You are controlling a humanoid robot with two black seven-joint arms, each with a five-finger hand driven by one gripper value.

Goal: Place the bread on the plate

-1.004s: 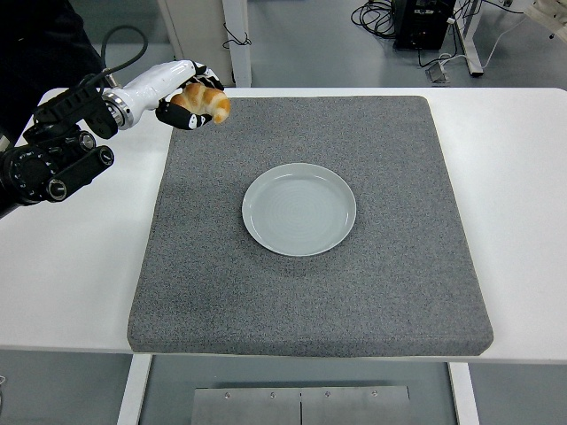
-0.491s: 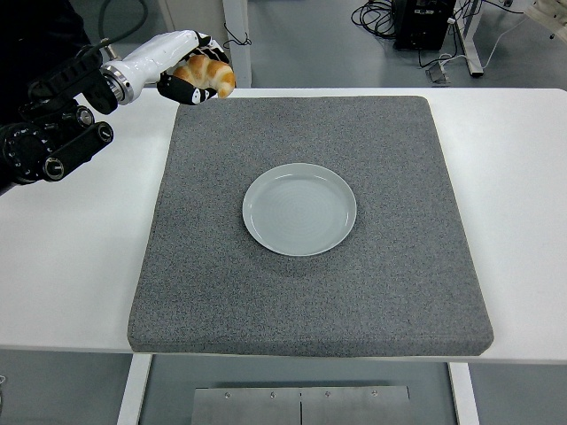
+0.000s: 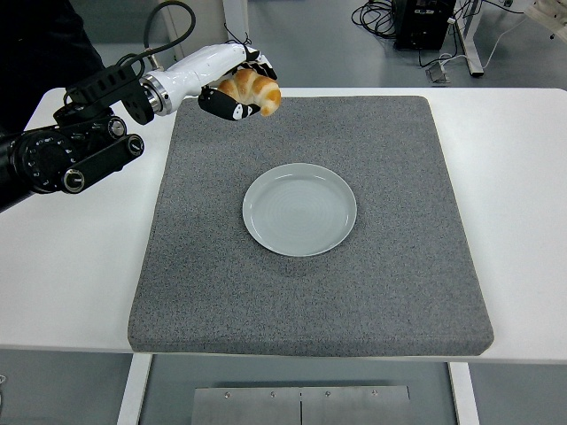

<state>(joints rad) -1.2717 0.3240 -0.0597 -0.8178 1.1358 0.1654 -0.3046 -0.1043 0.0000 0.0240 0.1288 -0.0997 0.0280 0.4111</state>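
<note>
The plate (image 3: 299, 209), pale grey-green and round, lies on the grey mat (image 3: 310, 292) with nothing in it; it sits below and to the right of the left hand (image 3: 232, 85), well apart from it. The mat covers the middle of the white tabletop (image 3: 80, 274).

The left hand has its fingers curled around the bread (image 3: 253, 89), a golden-brown croissant-shaped piece, gripping it from the left and underneath so that the bread's right end sticks out beyond the fingers (image 3: 232, 110). Hand and bread are raised above the mat's far left corner, not touching it. The black arm (image 3: 62, 155) reaches back from the hand to the picture's left edge.

Compared with half a second ago, the hand and the bread have shifted to the right, from over the mat's left edge to further in over the mat, closer to the plate. The grip looks the same, and the plate has not moved.
</note>
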